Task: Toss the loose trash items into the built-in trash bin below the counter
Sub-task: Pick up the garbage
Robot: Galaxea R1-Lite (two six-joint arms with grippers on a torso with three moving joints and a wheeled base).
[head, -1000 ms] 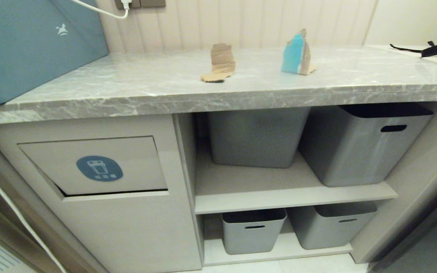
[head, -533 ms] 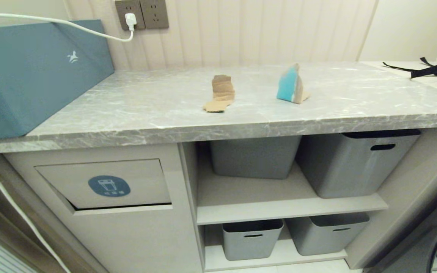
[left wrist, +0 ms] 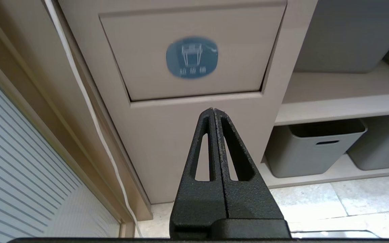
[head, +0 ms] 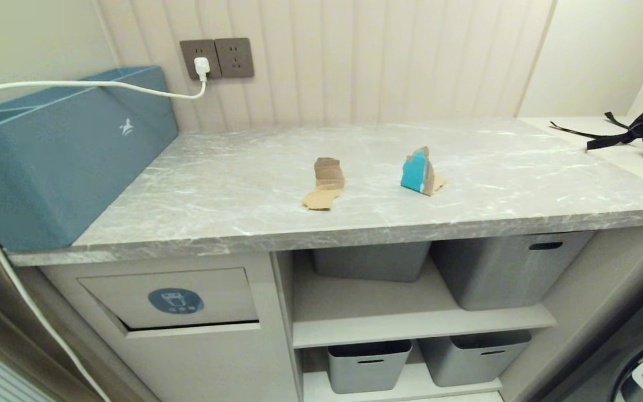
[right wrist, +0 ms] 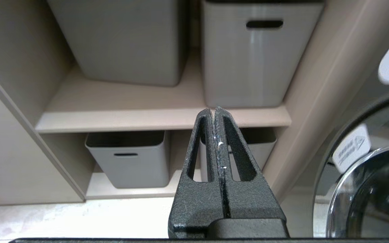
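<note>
two cardboard scraps lie on the counter [head: 243, 195], well apart from the teal box [head: 59, 162] at its left end: a plain brown scrap [head: 324, 183] near the middle and, to its right, a turquoise-faced scrap [head: 419, 172] propped up. the trash bin flap [head: 173, 298] sits in the cabinet front under the counter's left part. the left gripper [left wrist: 213, 113] hangs before that flap, fingers pressed together, empty; the right gripper [right wrist: 213, 113], likewise closed and empty, faces the grey storage bins [right wrist: 248, 57]
</note>
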